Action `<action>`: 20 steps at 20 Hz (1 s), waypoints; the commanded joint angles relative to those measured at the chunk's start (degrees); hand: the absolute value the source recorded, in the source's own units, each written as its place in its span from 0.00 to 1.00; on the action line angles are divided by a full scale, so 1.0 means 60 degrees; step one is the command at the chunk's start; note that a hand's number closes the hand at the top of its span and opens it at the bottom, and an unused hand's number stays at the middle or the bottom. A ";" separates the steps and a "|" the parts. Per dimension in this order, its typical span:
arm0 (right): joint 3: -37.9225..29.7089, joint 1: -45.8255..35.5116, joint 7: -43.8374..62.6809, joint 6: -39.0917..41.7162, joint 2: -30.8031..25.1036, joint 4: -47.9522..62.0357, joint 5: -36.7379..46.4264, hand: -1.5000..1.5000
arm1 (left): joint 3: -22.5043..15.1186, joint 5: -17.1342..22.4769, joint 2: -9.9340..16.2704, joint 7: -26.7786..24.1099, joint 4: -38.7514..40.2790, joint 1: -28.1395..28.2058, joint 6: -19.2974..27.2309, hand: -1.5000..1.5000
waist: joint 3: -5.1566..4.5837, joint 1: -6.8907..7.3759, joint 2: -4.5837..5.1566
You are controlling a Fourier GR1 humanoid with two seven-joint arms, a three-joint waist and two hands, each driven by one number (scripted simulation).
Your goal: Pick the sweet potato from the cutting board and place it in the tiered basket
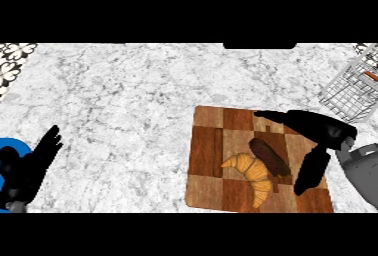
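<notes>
A dark brown sweet potato [270, 157] lies on the checkered wooden cutting board [210, 150], touching a golden croissant [253, 175] on its left. My right hand [325, 131] hovers over the board's right side, open, with fingers stretched left above the potato's far end and the thumb pointing down on its right. It holds nothing. The wire tiered basket [351, 90] stands at the far right edge, beyond the board. My left hand [31, 165] rests open at the lower left, fingers up.
A blue object [10, 148] shows partly behind the left hand at the left edge. A small orange item [370, 76] lies in the basket. A patterned tile floor [15, 62] shows at the upper left. The marble counter [125, 115] spreads left of the board.
</notes>
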 commanded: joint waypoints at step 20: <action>-0.1894 0.0824 -0.0001 0.2127 0.1546 0.0547 0.2206 0.00 | 0.1187 -0.0716 -0.0468 0.0643 -0.0224 -0.0224 -0.0988 0.50 | -0.0002 -0.0033 0.0006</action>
